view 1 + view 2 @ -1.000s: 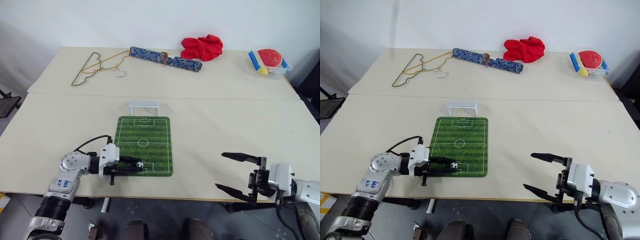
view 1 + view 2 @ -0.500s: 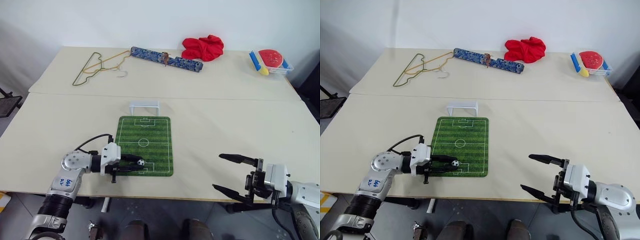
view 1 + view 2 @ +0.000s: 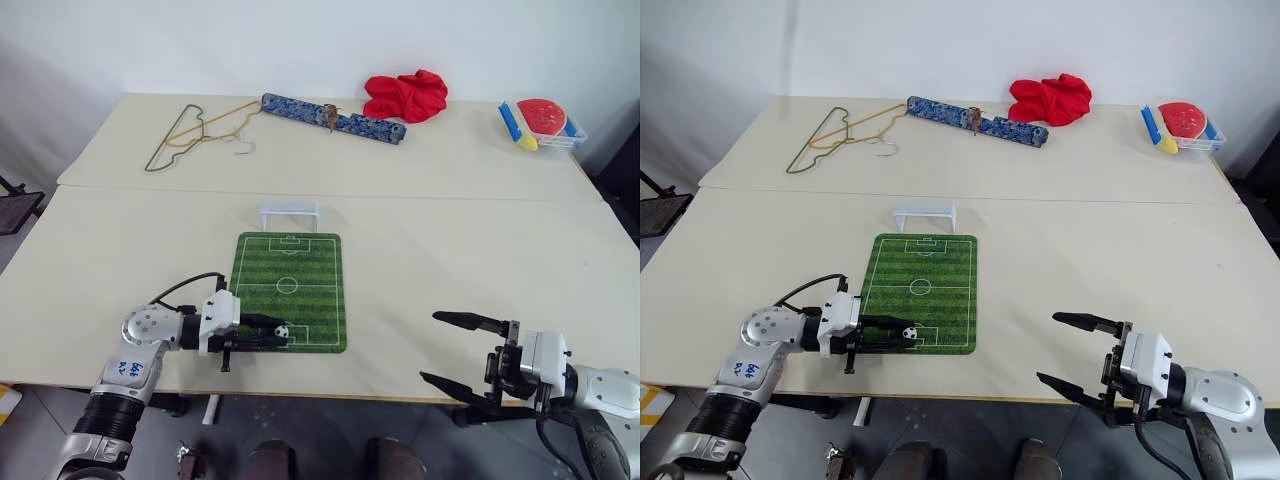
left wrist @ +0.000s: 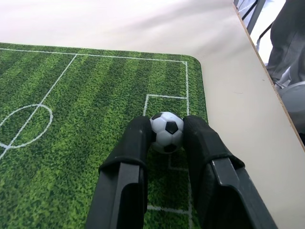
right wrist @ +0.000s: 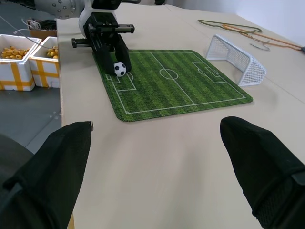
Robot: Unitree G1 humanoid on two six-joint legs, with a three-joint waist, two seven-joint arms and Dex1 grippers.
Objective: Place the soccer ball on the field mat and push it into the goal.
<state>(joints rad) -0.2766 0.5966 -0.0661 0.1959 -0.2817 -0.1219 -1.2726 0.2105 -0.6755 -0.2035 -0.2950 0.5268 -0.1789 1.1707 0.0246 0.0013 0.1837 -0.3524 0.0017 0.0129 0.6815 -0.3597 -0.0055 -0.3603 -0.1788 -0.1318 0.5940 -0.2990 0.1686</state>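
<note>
The soccer ball [image 4: 166, 131] sits low over the near end of the green field mat [image 3: 290, 270], by the printed goal box. My left gripper [image 3: 280, 334] reaches in level from the mat's left side, and its two black fingers [image 4: 138, 143] press against both sides of the ball. The white goal [image 3: 289, 213] stands just beyond the mat's far end, net facing the mat. My right gripper [image 3: 431, 347] hangs open and empty over the table's near edge, to the right of the mat; its wrist view looks across at the ball [image 5: 120, 69] and goal [image 5: 236, 58].
On the far table lie wire hangers [image 3: 190, 135], a blue patterned strip [image 3: 333, 117], a red cloth [image 3: 404, 95] and a clear box of coloured items [image 3: 541, 120]. White crates [image 5: 26, 62] stand on the floor beside the table's near edge.
</note>
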